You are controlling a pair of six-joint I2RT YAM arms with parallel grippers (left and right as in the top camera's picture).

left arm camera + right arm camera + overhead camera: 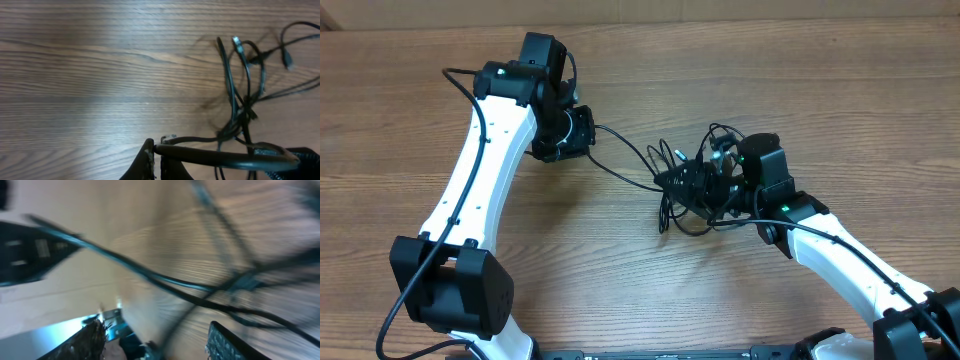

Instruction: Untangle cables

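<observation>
The cables (685, 185) are a tangle of thin black cords at the table's middle. Two strands of cord (620, 150) run from the tangle to my left gripper (582, 130), which is shut on the cord. In the left wrist view the closed fingers (156, 151) pinch that cord (225, 159), and the tangle (245, 100) with its small plug tips lies to the right. My right gripper (712, 183) sits in the tangle. In the blurred right wrist view its fingers (155, 332) are wide apart, and cords (200, 287) cross in front of them.
The wooden table (620, 270) stretches around the tangle. The white left arm (485, 170) lies along the left side and the right arm (850, 260) comes in from the lower right. Thicker arm wires (460, 85) run along both arms.
</observation>
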